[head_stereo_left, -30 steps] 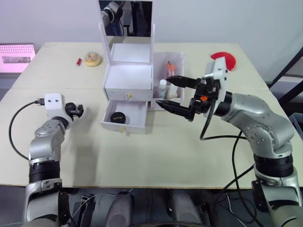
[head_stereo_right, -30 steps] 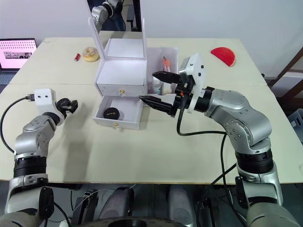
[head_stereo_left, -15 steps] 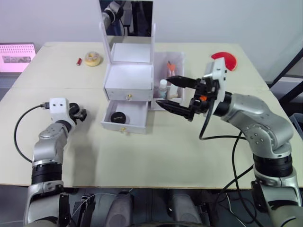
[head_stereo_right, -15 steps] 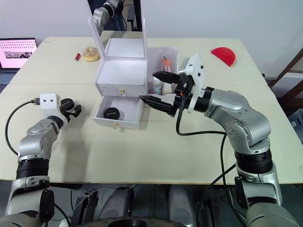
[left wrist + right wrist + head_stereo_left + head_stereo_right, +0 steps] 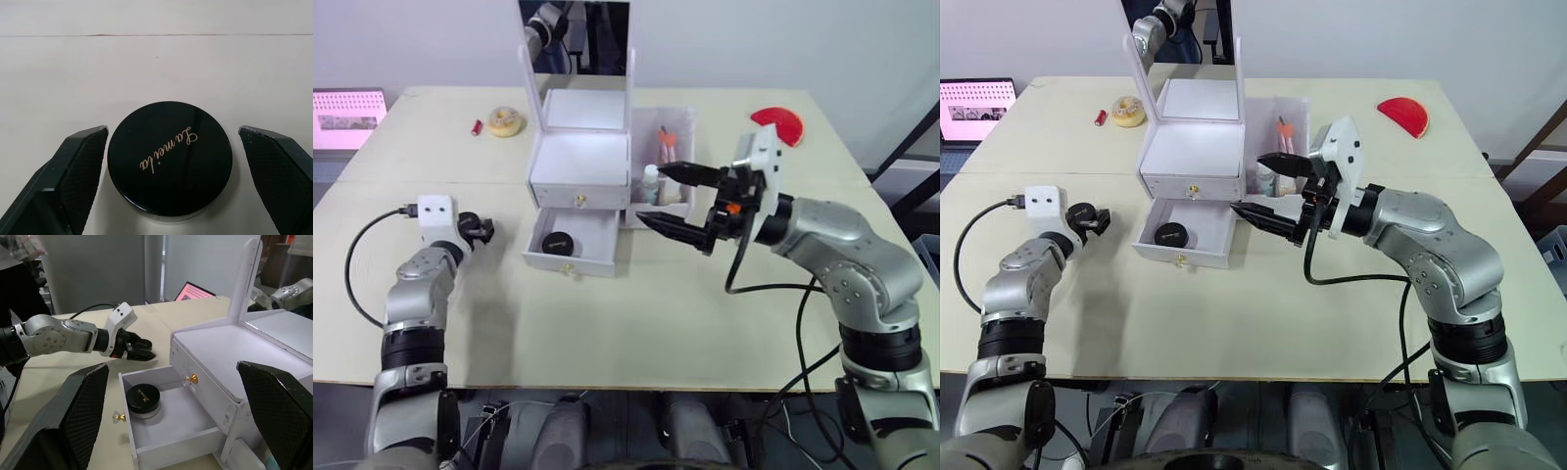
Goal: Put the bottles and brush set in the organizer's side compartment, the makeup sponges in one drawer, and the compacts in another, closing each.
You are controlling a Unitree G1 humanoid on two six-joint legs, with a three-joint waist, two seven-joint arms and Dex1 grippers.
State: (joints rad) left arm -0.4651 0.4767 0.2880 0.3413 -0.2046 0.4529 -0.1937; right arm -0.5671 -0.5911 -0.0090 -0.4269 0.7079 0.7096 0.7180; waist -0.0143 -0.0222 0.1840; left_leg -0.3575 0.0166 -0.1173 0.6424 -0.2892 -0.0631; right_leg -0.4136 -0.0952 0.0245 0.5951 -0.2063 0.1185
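Two black compacts show: one (image 5: 170, 159) lies flat on the counter (image 5: 607, 323), lid up, between the left claw's (image 5: 171, 186) wide-open fingers, one (image 5: 556, 242) sits in the organizer's (image 5: 579, 166) open lower drawer (image 5: 572, 241), and the right claw (image 5: 677, 199) hangs wide open, empty, beside it.

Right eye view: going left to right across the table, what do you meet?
Laptop → left tool → open drawer holding a black compact → right tool → red half-round object.

black compact (image 5: 170, 159) lid, gold script "Lameila"
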